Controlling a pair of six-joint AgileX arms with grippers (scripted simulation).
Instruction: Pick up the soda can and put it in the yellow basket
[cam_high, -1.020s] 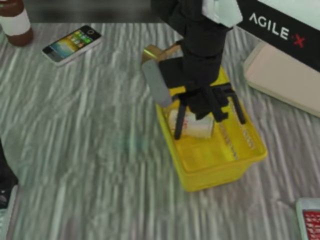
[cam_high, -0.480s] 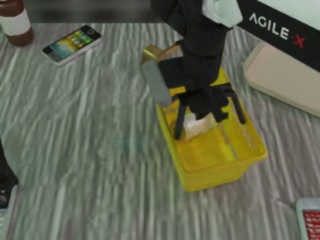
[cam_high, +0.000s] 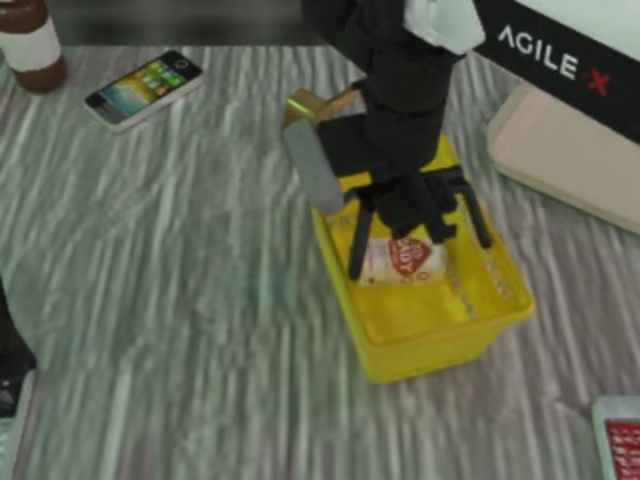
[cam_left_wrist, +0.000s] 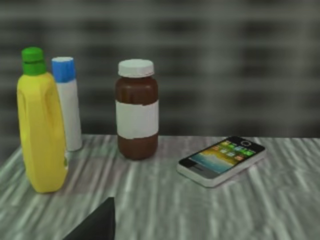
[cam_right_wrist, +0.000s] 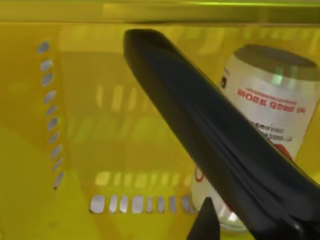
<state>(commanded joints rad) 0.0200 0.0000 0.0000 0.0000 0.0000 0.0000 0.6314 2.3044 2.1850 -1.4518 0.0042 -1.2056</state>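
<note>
So my right gripper (cam_high: 392, 245) is hanging down inside the yellow basket (cam_high: 505, 305), fingers spread apart and not pinching anything. The soda can (cam_high: 403, 261) sits right below them, lying on its side on the basket floor, long axis running roughly across the basket toward the table's left and right. In the right wrist view one dark finger (cam_right_wrist: 210, 145) cuts across in front of the can (cam_right_wrist: 272, 95), and I can't tell if it's brushing it or just clear. Looks to me like the can is already where it belongs, so the next thing is just going straight up and out without snagging the handle (cam_high: 466, 205). My left arm is parked way off at the table's left, near the phone (cam_left_wrist: 222, 160) and brown bottle (cam_left_wrist: 137, 110).
</note>
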